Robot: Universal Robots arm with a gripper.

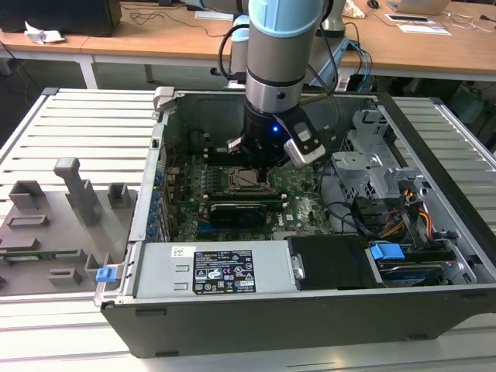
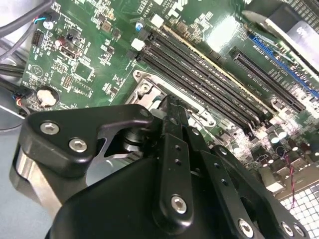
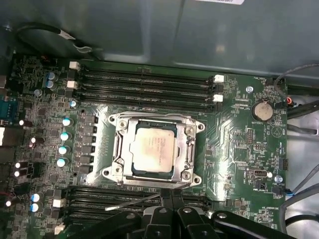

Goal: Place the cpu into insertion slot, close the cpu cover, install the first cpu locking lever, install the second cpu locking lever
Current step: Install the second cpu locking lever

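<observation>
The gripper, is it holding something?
No. The gripper hangs just beside the socket, where the cpu already sits under the cover.

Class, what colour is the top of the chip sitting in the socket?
Pale silver-grey; the chip shows best in the first wrist view.

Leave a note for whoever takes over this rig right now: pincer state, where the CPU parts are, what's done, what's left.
Pincer: shut, empty, hovering at the socket's edge on the motherboard inside the computer case.
CPU: seated in the socket.
CPU cover: folded flat around the chip.
A thin locking lever lies just beside the fingertips in the first wrist view; whether either lever is latched can't be told.
Done: chip placed, cover closed.
Left: check and lock both levers.
</observation>
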